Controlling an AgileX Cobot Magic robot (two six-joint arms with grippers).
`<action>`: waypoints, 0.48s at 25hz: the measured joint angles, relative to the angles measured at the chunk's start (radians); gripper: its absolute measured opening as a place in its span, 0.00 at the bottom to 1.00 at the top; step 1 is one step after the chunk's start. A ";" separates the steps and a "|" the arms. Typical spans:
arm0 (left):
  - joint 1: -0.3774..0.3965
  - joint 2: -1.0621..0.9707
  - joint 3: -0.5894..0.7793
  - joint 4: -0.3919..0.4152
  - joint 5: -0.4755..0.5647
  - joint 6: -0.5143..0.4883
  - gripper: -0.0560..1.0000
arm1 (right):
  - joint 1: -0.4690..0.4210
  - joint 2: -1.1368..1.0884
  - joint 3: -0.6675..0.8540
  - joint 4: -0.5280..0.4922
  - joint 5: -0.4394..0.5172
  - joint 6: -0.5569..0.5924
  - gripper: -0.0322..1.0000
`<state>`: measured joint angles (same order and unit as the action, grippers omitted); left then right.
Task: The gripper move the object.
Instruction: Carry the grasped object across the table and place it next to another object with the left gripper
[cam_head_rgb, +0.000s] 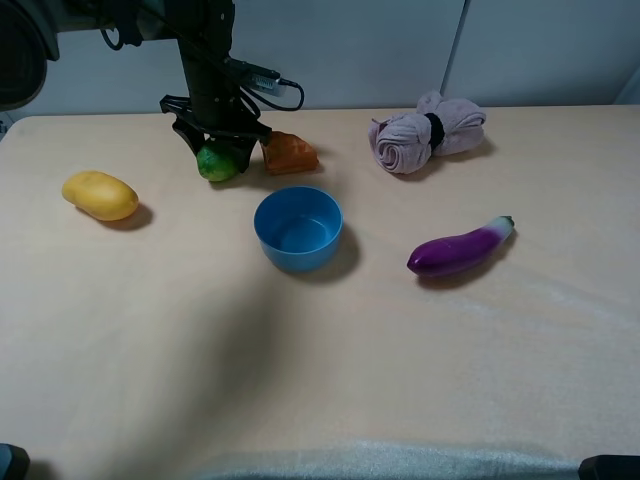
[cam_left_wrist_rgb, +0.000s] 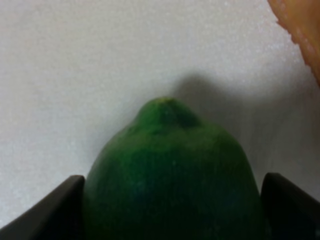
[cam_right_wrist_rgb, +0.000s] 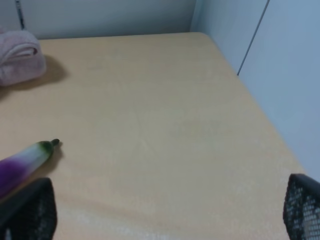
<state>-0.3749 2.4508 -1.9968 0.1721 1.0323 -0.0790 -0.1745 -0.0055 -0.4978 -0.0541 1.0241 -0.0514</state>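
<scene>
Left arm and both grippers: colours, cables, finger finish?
Left arm: black, boxy, with loose black cables looped beside it and a small silver-tipped plug. Left gripper: black, with smooth wedge-shaped fingers. Right gripper: black fingers with a mesh-like dotted texture. Small label visible on the left wrist.

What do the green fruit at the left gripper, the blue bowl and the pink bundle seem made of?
Green fruit: possibly a plastic or rubber replica; smooth skin, faint sheen, uniform colour.
Blue bowl: probably plastic; smooth, evenly coloured, thin wall.
Pink bundle: soft cloth; matte, with rolled folds showing.
</scene>
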 joint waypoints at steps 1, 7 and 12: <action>0.000 0.000 0.000 0.000 0.001 0.000 0.78 | 0.000 0.000 0.000 0.000 0.000 0.000 0.70; 0.000 -0.003 0.000 0.000 0.016 -0.002 0.85 | 0.000 0.000 0.000 0.000 0.000 0.000 0.70; -0.003 -0.038 0.000 0.002 0.040 -0.004 0.86 | 0.000 0.000 0.000 0.000 0.000 0.000 0.70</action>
<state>-0.3779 2.4133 -1.9968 0.1745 1.0723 -0.0833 -0.1745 -0.0055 -0.4978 -0.0541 1.0241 -0.0514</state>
